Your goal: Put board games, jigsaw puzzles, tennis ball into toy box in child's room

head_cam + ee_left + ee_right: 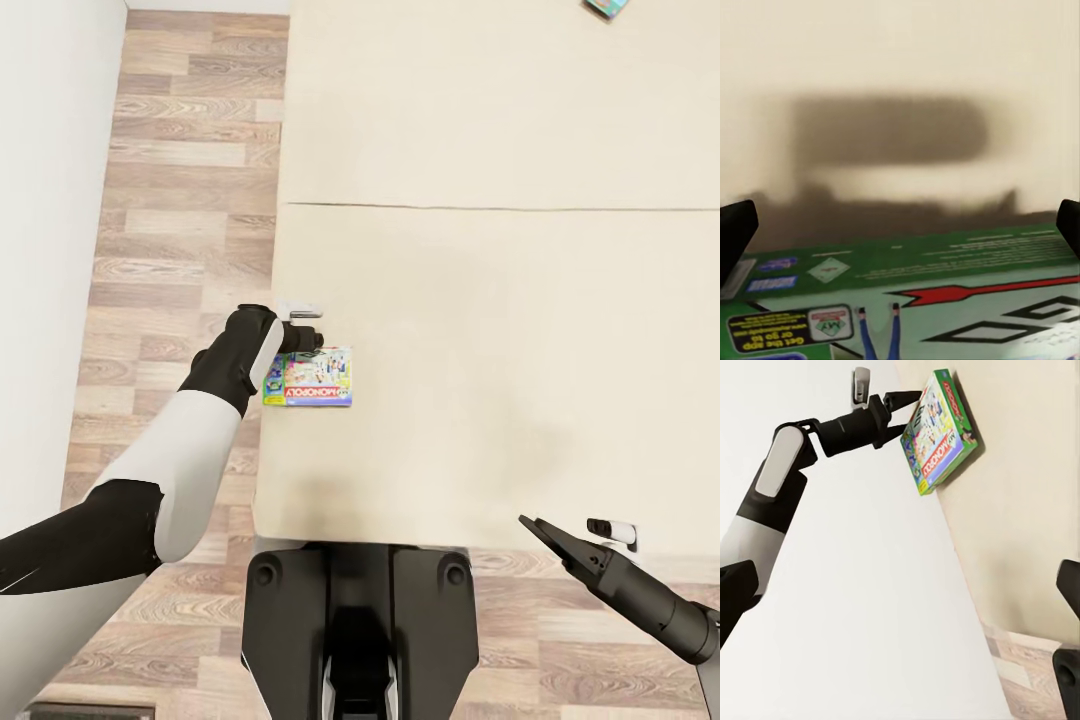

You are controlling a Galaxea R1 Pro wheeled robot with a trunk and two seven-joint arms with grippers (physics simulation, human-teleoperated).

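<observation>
A board game box (308, 378), green and blue with MONOPOLY printed on it, lies flat on the beige bed (480, 330) near its left edge. My left gripper (305, 327) hangs open just over the box's far edge. In the left wrist view the box (915, 307) lies close under the spread fingertips (735, 232). The right wrist view has the same box (941, 431) with the left gripper (891, 394) at its edge; whether they touch I cannot tell. A second colourful board game (607, 7) lies at the bed's far right. My right gripper (575, 528) is open and empty at the bed's near edge.
A seam (500, 208) splits the mattress into two parts. Wood-plank floor (170, 200) runs along the bed's left side, bounded by a white wall (40, 250). My dark base (355, 620) stands against the bed's near edge.
</observation>
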